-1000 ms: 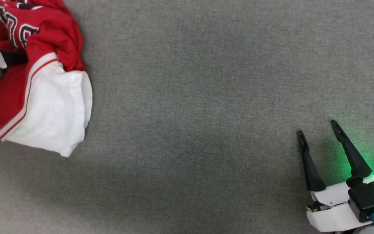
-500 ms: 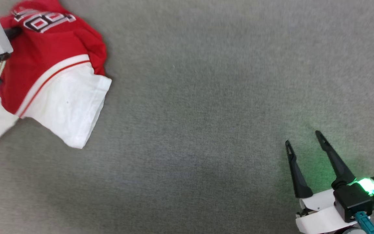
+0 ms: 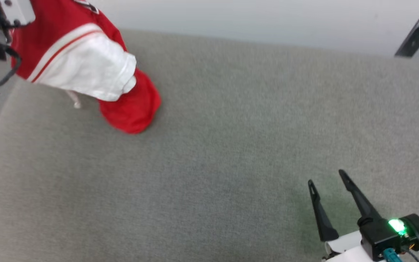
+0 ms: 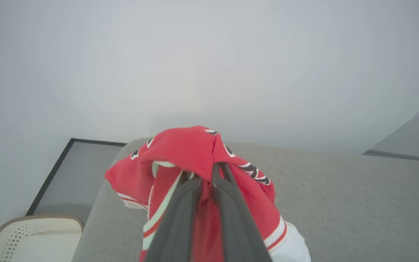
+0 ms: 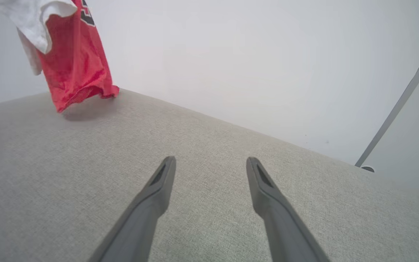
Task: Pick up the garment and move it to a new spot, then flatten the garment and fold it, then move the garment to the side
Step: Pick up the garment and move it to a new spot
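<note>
The garment [image 3: 129, 105], a red jersey with a white sleeve [image 3: 86, 69] and striped trim, hangs bunched at the upper left of the head view. My left gripper [image 4: 206, 169] is shut on a fold of the garment [image 4: 184, 145], with black-and-white lettering showing beside the fingers. In the right wrist view the garment [image 5: 75, 69] dangles at the far left, its lowest red edge close over the grey surface; whether it touches I cannot tell. My right gripper [image 3: 326, 177] stands open at the lower right, far from the cloth, with nothing between its fingers [image 5: 162, 182].
A wide grey fabric surface [image 3: 231, 145] spreads under both arms and ends at a pale wall [image 3: 267, 22]. A beige perforated seat [image 4: 38, 236] and a dark-framed panel [image 4: 71, 174] lie beyond the surface's left edge. A dark-capped grey strip [image 3: 415, 36] stands at the far right.
The garment has been lifted off the surface and now hangs from my left gripper. The head camera has tilted up, so the wall has come into view. The right gripper stays open.
</note>
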Tool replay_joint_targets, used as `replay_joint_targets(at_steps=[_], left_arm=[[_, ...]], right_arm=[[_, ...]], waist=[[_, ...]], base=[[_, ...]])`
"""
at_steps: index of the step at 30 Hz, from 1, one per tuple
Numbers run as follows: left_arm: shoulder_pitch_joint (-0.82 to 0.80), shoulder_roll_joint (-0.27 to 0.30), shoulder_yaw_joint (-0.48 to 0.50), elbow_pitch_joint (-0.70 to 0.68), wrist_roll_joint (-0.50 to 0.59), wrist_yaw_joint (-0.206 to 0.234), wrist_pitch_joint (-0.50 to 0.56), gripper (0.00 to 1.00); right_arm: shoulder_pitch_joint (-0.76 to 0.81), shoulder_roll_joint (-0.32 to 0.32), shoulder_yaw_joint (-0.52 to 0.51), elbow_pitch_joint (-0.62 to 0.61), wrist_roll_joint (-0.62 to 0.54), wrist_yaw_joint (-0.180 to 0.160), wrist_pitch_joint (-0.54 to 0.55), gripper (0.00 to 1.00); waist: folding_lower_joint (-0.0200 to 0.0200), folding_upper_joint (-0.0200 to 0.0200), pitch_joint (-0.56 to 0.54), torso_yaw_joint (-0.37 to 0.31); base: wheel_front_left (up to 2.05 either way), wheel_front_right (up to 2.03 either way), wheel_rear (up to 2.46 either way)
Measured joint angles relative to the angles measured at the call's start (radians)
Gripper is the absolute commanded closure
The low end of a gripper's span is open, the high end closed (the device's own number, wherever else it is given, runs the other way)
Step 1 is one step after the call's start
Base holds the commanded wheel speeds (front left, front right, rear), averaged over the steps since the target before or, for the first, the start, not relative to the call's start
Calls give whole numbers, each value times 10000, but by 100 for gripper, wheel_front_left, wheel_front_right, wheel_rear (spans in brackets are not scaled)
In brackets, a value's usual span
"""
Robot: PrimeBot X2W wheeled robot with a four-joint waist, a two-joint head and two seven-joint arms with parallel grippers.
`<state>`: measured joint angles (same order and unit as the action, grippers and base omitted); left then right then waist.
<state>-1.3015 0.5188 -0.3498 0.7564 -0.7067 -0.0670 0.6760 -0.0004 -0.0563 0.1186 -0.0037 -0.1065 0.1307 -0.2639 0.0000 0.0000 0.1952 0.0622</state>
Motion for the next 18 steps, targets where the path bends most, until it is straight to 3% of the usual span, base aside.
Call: replay_joint_targets(at_steps=[10, 18], left_arm=[[-735, -301, -242, 42, 211, -136, -579, 100], [-688, -621, -445, 146, -42, -403, -738, 100]], right_arm=[[129, 38, 33, 119, 211, 0, 0, 0], [138, 46, -642, 90, 127, 0, 0, 0]], waist=[[0, 0, -1303, 61], [0, 0, -1592, -688]], base=[[0, 0, 0], [0, 0, 0]])
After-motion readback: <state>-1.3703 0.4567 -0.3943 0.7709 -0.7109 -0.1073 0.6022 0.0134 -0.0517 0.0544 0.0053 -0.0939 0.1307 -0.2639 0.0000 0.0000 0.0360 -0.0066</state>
